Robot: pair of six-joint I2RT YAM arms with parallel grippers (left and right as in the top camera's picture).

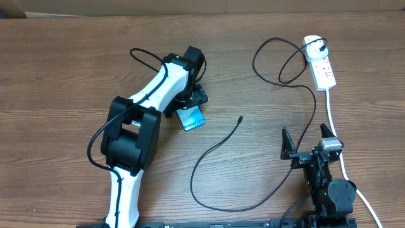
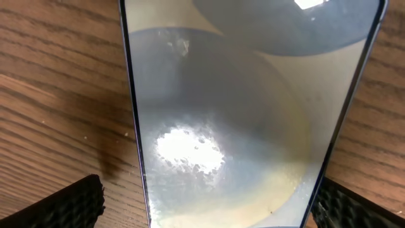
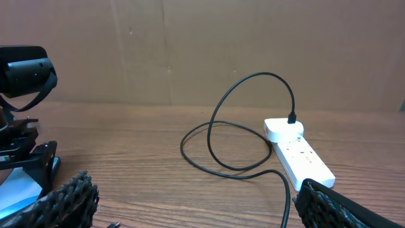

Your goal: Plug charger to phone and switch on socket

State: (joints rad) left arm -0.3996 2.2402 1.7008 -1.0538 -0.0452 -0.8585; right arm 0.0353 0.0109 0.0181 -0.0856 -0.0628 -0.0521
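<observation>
On the surface (image 1: 63, 76) between phone (image 1: 191, 118) and right fingers (image 1: 286, 143): charger tip (image 1: 241, 117), lying aslant, pointing away from phone; both sets of fingers wide open, left fingers (image 2: 69, 202) straddling phone, right empty.

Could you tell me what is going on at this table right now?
The left gripper hangs over the phone, jaws open on either side of it and not gripping. The charger is plugged into the socket, but its connector tip lies loose on the table, apart from the phone. The right gripper is open and empty, near the socket's white lead.
</observation>
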